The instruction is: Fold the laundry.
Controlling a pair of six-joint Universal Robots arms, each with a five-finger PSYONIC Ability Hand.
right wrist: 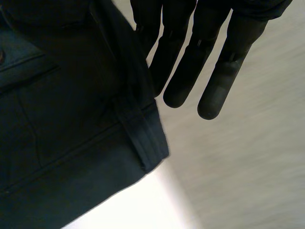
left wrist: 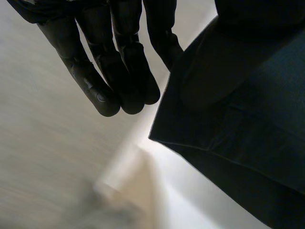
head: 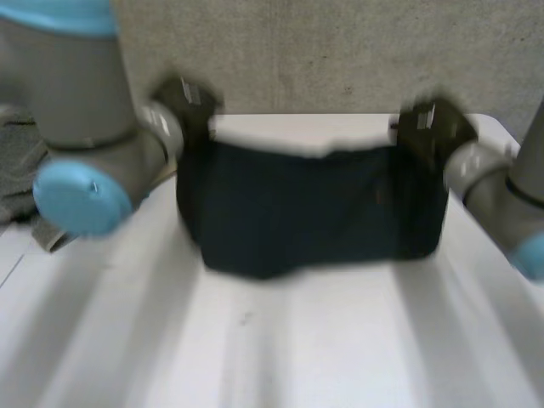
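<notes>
Fingers of left hand and right hand pinch garment corners.

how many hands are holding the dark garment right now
2: the left hand pinches one top corner of the dark garment and the right hand pinches the other, so it hangs spread between them.

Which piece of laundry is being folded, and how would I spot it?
On the white table, look toward its far edge, between the left hand and the right hand. The cloth stretches between them, each hand pinching a top corner. It is dark, unlike the grey heap off to the left.
</notes>
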